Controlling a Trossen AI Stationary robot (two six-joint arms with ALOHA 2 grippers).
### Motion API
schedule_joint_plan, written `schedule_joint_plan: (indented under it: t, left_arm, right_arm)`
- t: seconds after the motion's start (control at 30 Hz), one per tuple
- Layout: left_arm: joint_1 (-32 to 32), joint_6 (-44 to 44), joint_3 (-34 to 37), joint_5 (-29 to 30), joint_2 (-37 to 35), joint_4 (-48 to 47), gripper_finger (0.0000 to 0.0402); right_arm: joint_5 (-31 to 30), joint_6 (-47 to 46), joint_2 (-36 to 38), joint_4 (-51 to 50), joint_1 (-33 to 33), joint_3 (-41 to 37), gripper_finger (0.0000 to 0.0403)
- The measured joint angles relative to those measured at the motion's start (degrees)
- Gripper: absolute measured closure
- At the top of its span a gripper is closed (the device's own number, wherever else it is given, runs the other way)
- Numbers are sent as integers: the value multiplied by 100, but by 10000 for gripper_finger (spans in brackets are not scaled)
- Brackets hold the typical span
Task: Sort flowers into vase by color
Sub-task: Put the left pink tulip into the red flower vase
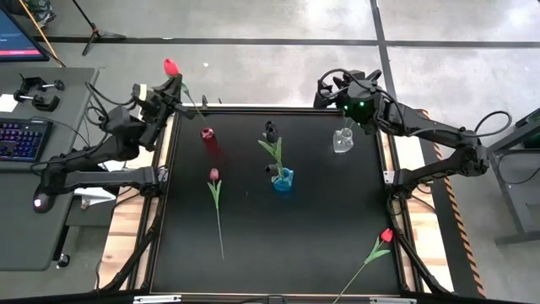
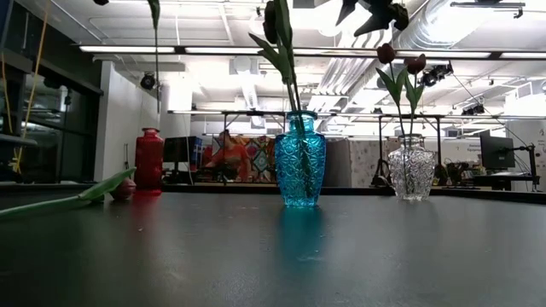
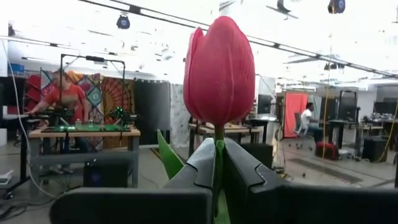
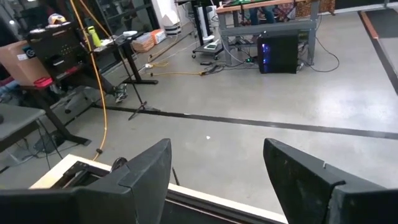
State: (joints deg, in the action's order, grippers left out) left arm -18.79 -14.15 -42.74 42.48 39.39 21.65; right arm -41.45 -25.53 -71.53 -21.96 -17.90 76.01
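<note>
My left gripper [image 1: 175,84] is beyond the table's far left corner, shut on a bright red tulip [image 1: 171,66] whose head [image 3: 219,71] stands just past the fingertips. My right gripper [image 4: 217,163] is open and empty, high above the far edge near the clear vase [image 1: 342,139], which holds two dark tulips [image 2: 401,60]. The blue vase [image 1: 283,179] holds a near-black tulip [image 1: 270,131]. The red vase [image 1: 208,139] stands far left. A maroon tulip [image 1: 214,176] lies flat on the table. Another red tulip [image 1: 386,236] lies at the near right edge. My left gripper pinches the red tulip's stem [image 3: 218,163] just below the head, between its two fingers [image 3: 196,165]. The fingers lie along the stem, and the head stands out past their tips. The flower is lifted clear, and its stem and leaf [image 1: 192,103] trail back toward the table.
The three vases stand in a loose row across the table's far half. The black tabletop [image 1: 304,245] has bare room in its near half. The near right tulip's stem [image 1: 354,274] reaches over the table's frame. A keyboard [image 1: 21,139] and clamps sit on a side desk at left.
</note>
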Motion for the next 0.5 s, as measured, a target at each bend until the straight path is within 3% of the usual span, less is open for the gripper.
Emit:
schedule_joint_plan:
  t: [0.27,0.5]
  left_arm:
    - [0,29,0,-115,-106,-879,401]
    - [0,449,0,-288,-104,-1018,401]
  right_arm:
    - [-33,83,0,1,-51,0,158]
    - [-35,135,0,1,-51,0,158]
